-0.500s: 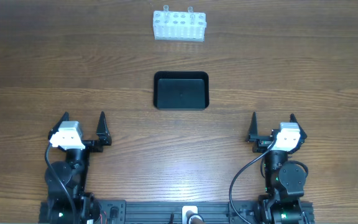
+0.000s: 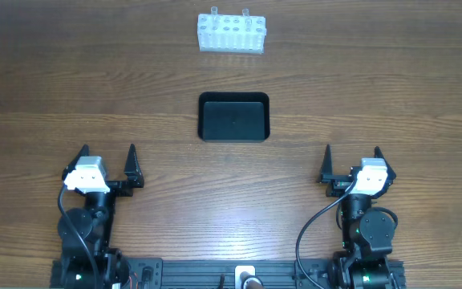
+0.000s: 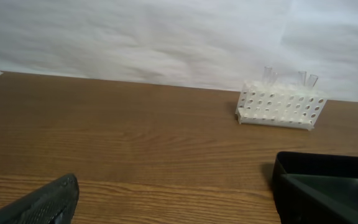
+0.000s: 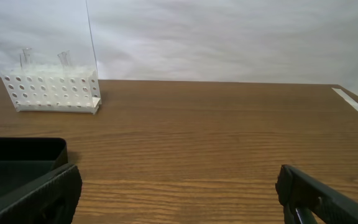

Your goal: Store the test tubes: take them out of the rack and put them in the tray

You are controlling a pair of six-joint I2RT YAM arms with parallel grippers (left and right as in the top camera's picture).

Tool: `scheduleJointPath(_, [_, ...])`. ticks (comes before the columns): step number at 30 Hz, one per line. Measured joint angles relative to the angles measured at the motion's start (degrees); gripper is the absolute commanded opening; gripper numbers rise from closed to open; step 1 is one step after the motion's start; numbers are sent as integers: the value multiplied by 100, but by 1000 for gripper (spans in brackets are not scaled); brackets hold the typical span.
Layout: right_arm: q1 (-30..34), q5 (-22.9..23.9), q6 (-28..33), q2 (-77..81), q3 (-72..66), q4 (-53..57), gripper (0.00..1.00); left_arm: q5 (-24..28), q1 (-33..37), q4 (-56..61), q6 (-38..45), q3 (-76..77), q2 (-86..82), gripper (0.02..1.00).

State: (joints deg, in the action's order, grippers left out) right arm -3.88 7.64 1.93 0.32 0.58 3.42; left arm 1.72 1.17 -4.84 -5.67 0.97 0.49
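Your tubes (image 2: 245,14) stand upright in the rack (image 2: 231,34), beyond the tray's (image 2: 233,120) far side. The left gripper (image 2: 108,151) and right gripper (image 2: 352,151) sit on the tray's near side, fingers spread and empty, neither clearly nearer.

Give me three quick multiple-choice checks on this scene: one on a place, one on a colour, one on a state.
1. Where does the tray lie?
A. apart from the rack, on the robot's side of it
B. beyond the rack
C. stacked on the rack

2. What colour is the tray?
A. white
B. black
C. blue

3. How do the jaws of the left gripper and the right gripper stand?
A. both shut
B. left shut on a tube
C. both open

Answers:
1 A: the top view shows bare wood between them.
2 B: it is black in every view.
3 C: each pair is spread wide with nothing between.
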Motion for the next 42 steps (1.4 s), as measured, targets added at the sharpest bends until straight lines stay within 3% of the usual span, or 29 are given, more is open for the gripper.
scheduleJointPath(37, [0,0,-2,0,0,0,991,2,0,17,0,0,0,998])
scheduleJointPath(42, [11,20,0,13,0,-4,991,190,52,2944,-175,-2,1355,998])
